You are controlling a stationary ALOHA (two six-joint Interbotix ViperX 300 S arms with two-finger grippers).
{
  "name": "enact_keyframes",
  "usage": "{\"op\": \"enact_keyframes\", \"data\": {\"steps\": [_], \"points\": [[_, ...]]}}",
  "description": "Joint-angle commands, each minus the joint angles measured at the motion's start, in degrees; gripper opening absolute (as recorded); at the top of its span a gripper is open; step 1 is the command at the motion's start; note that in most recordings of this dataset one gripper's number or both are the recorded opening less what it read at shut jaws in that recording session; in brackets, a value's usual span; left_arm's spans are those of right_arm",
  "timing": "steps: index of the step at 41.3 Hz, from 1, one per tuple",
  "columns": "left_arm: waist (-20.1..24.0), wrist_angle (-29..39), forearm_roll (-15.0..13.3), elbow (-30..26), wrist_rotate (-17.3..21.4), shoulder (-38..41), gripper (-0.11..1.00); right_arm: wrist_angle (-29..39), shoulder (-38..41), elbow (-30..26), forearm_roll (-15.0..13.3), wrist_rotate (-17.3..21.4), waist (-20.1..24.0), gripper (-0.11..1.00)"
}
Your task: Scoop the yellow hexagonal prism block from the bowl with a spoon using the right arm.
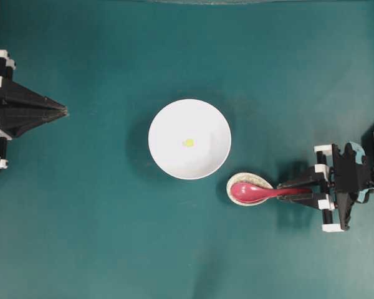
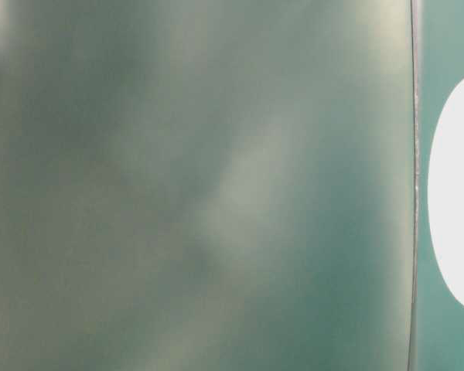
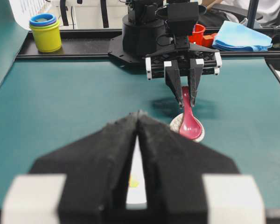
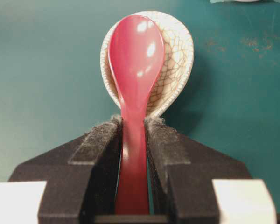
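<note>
Two black padded fingers (image 4: pixel 100 154) of the right gripper (image 1: pixel 297 191) pinch the glossy pink-red spoon (image 4: pixel 133 93) by its handle, scoop resting in the crackled egg-shaped spoon rest (image 4: pixel 175 60); the right arm (image 1: pixel 349 180) reaches low and level from the table's edge; the left gripper (image 1: pixel 63 111) is pressed together, well apart; the tiny yellow hexagonal block (image 1: pixel 188 142) lies in the round white bowl (image 1: pixel 168 124).

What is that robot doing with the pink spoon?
The right gripper has closed on the handle of the glossy pink-red spoon, whose scoop sits in a small crackled egg-shaped spoon rest. Nearby, the round white bowl holds a tiny yellow block, not yet scooped. The left gripper waits, shut, at the far side of the green table.
</note>
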Motion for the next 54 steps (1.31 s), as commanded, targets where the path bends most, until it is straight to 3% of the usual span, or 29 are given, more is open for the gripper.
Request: {"op": "enact_keyframes", "data": {"steps": [1,41,54], "points": [[0.1,-0.4,0.1,-1.7,-0.1,0.4,0.08,-0.3,-0.6,-0.3,0.1,0.0,-0.1,0.24],[0.1,-0.4,0.0,-1.7,-0.1,0.4,0.08,2.4,-1.9,-0.4,0.1,0.5,-1.1,0.24],[0.1,-0.3,0.0,-1.7,-0.1,0.4,0.08,2.4,-1.9,-0.4,1.8,0.4,-1.1,0.27]]}}
